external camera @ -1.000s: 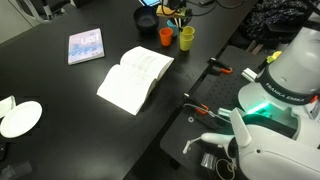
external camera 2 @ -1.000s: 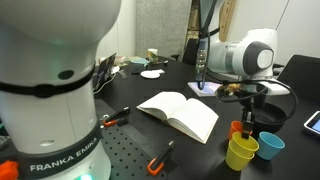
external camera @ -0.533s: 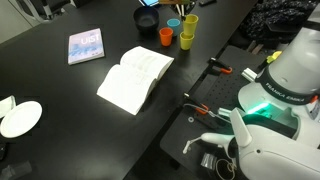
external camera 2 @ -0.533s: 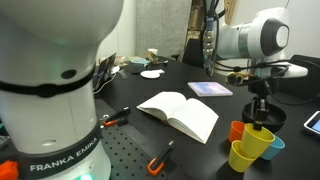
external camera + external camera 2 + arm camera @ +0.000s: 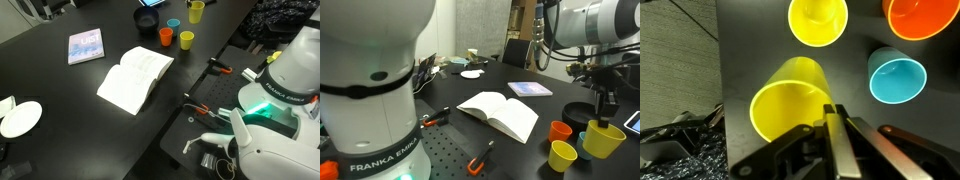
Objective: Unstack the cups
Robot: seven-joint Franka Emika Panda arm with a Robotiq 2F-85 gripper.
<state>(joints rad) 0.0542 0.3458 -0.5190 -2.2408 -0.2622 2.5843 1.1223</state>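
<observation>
Black tabletop (image 5: 60, 85) fills most of both exterior views, with an open book (image 5: 135, 78) lying near its middle, a small blue book (image 5: 85, 46) well apart from it and a white plate (image 5: 20, 118) at one corner. The robot base (image 5: 275, 95) stands at the table's edge, white with a green glow. At the far end three small cups stand upright, close together but not touching: an orange cup (image 5: 166, 36), a standing yellow cup (image 5: 186, 39) just beside it, and a light blue cup (image 5: 173, 23) behind them, near a dark round bowl (image 5: 147, 18). The gripper (image 5: 832, 112) has its jaws drawn close together, pinching one side of the rim of the lifted yellow cup (image 5: 790, 100). In the wrist view that cup sits tilted, its mouth and part of its side wall both showing, while the other three cups lie below it with their mouths open to the camera. In an exterior view the lifted yellow cup (image 5: 605, 138) hangs under the gripper (image 5: 604, 118), off to the side of the orange cup (image 5: 560, 131) and the standing yellow cup (image 5: 562, 155), touching neither; it looks raised clear of the table.
</observation>
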